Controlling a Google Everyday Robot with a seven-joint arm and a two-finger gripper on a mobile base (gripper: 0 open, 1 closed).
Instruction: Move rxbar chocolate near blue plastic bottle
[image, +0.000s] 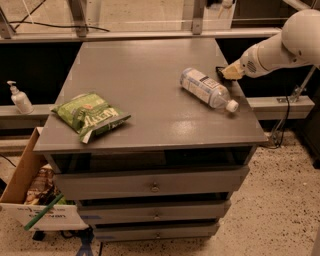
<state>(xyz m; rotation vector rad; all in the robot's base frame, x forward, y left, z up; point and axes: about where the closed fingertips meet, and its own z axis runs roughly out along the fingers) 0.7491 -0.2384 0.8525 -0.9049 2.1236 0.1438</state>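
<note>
- Our gripper (231, 73) sits at the bench's (140, 65) right edge; we cannot tell whether it grips.
- The rxbar chocolate (220, 73) lies at its tip, just behind the blue plastic bottle (206, 88).

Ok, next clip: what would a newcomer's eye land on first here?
The white robot arm reaching in from the right, with its pincer at the far right edge of the table, just behind the blue plastic bottle lying on its side. A dark sliver at the pincer's tip may be the rxbar chocolate. Next, the green chip bag near the front left corner.
</note>
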